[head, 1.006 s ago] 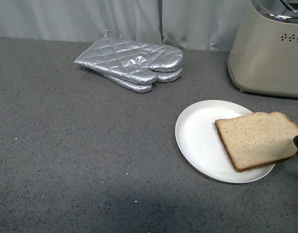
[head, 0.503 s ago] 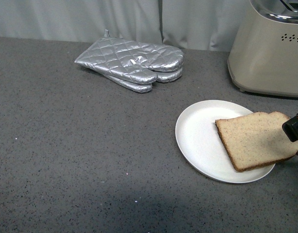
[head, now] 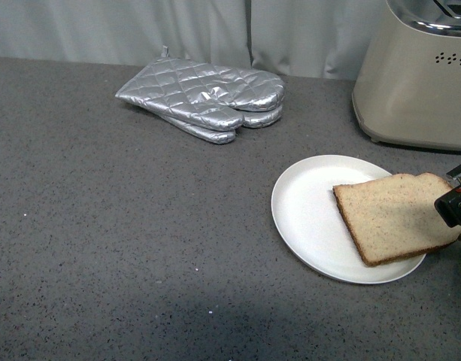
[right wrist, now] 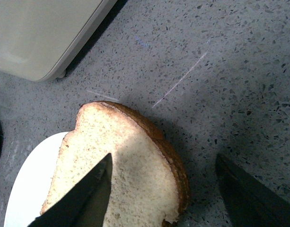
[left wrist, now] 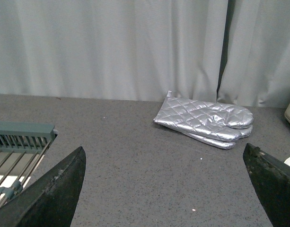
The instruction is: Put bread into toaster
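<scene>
The bread [head: 395,216] lies flat on a round white plate [head: 309,210], its rounded crust end overhanging the plate's right rim. The cream toaster [head: 418,83] stands behind it at the back right. My right gripper [head: 454,203] enters from the right edge, open, just above the bread's overhanging end. In the right wrist view the bread [right wrist: 130,170] lies below the open right gripper [right wrist: 163,163]: one finger is over the crumb, the other over the bare counter beyond the crust. The toaster [right wrist: 45,33] base shows close by. My left gripper [left wrist: 166,163] is open over bare counter, holding nothing.
Silver quilted oven mitts [head: 204,98] lie stacked at the back centre, also the oven mitts [left wrist: 206,120] ahead of the left gripper. A green-framed wire rack [left wrist: 17,151] sits at the left. A grey curtain [head: 177,30] closes the back of the speckled counter.
My right gripper has come further in from the right edge, over the bread's overhanging end. The bread, plate and mitts have not moved.
</scene>
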You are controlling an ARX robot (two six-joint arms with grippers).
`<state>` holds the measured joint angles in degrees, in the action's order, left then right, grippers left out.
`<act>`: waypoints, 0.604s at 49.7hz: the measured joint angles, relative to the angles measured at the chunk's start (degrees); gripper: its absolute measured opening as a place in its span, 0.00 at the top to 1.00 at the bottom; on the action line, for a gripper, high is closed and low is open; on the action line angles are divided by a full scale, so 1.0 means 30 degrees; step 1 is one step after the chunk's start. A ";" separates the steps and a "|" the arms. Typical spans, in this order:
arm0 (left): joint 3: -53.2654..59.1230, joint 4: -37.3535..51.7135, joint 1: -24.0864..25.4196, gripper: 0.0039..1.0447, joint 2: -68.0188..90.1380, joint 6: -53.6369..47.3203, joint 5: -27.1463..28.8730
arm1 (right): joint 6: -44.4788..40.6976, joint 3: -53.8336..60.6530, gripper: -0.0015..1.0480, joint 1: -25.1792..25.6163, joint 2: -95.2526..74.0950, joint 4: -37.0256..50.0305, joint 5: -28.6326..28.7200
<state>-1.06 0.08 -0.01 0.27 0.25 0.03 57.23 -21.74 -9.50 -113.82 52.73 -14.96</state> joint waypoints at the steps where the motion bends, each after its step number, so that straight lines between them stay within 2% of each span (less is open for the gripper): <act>1: 0.0000 0.0000 0.0000 0.06 0.0000 -0.0007 0.0000 | 0.0000 -0.0036 0.43 -0.0022 0.0000 -0.0051 0.0000; 11: 0.0000 0.0000 0.0000 0.06 0.0000 -0.0007 0.0000 | -0.0022 -0.0284 0.82 -0.0226 0.0284 -0.0510 -0.0058; 17: 0.0000 0.0000 0.0000 0.06 0.0000 0.0000 0.0000 | -0.0022 -0.0379 0.95 -0.0299 0.0459 -0.0568 -0.0058; 20: 0.0000 0.0000 0.0000 0.06 0.0000 0.0000 0.0000 | -0.0015 -0.0386 0.99 -0.0379 0.0495 -0.0583 -0.0066; 30: 0.0000 0.0000 0.0000 0.06 0.0000 -0.0007 0.0000 | 0.0066 -0.0532 0.99 -0.0488 0.1086 -0.1035 -0.0029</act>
<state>-1.06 0.08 -0.01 0.27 0.23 0.03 57.43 -23.33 -10.96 -110.56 49.63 -15.05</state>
